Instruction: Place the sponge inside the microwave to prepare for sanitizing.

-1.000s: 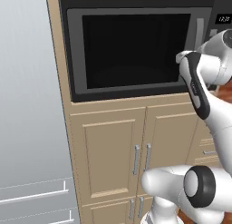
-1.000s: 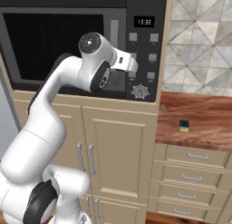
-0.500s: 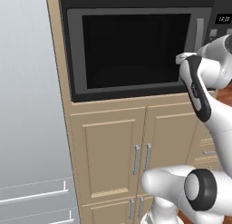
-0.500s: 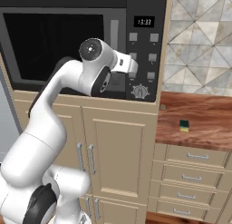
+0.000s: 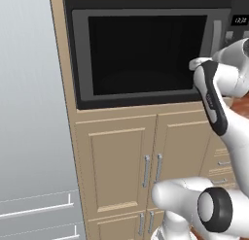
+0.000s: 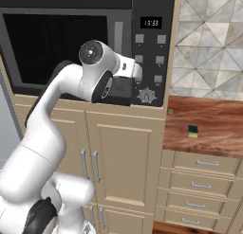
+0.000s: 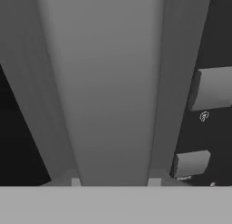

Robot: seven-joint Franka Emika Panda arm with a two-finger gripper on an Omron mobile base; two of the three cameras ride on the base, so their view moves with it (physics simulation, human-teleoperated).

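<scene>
The microwave is built in above the cabinets, its dark glass door slightly ajar. My gripper is pressed up to the door's grey vertical handle, beside the control panel. In the hand view the handle runs up from between my fingertips, and the jaws are shut on it. The sponge, a small yellow block with a green top, lies on the wooden counter to the right, well away from the gripper.
Beige cabinet doors stand below the microwave, and drawers sit under the counter. A tall grey panel fills the left side. Grey panel buttons show right of the handle. A tiled wall backs the counter.
The jaws have gone from wide open to shut around the door handle. The hand has pulled back slightly, drawing the door with it; the sponge has not moved.
</scene>
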